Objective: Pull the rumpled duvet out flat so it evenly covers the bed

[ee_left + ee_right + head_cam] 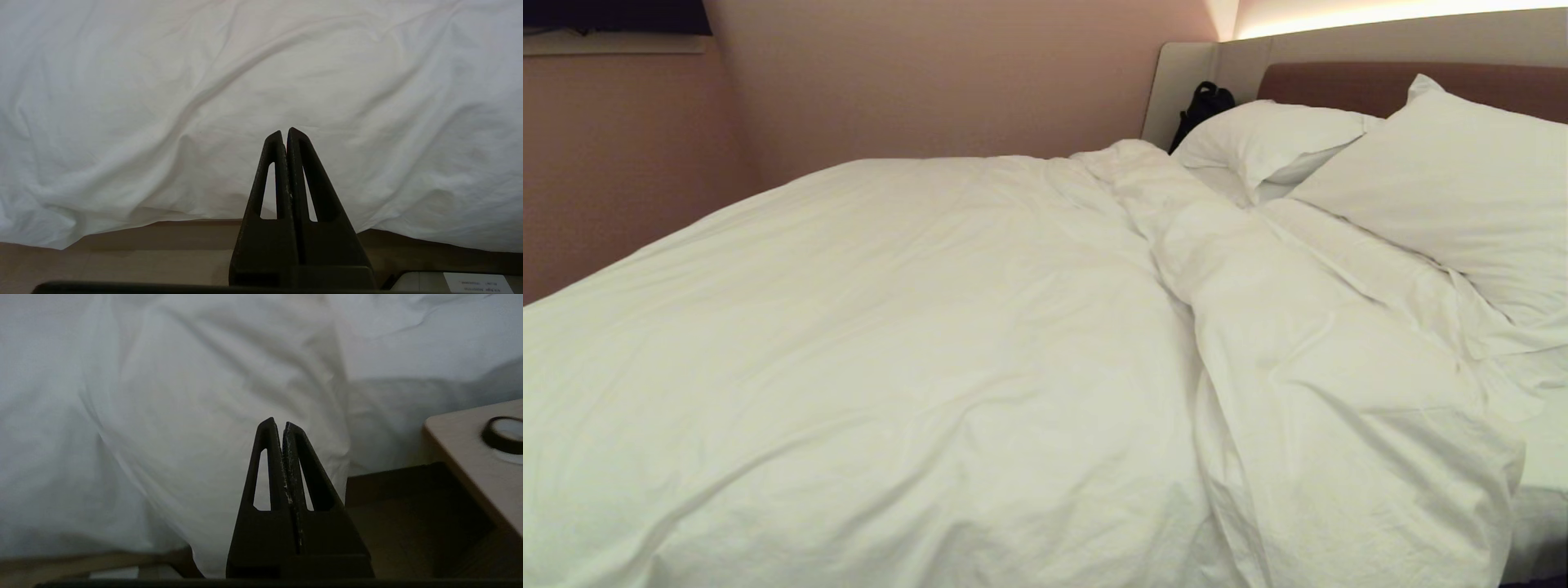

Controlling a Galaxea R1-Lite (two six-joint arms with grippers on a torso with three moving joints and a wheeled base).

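Duvet (915,343): lies over most of the bed (1539,506), broadly spread on the robot's left and centre, with shallow wrinkles. Toward the pillows (1437,188) its top edge is bunched into a thick ridge, folded back short of the headboard (1347,86); a strip of bare sheet shows beside that fold on the right.

Progress, as judged: the larger part reads as roughly flat; the bunched right-hand end is still to be drawn out and evened (the main work left).

Left end effector (284,132): pressed together, empty, pointing at the duvet's hanging side edge above the floor (122,261).

Right end effector (278,424): pressed together, empty, facing the draped corner of the duvet near a bedside table (461,457). No cloth gripped by either.
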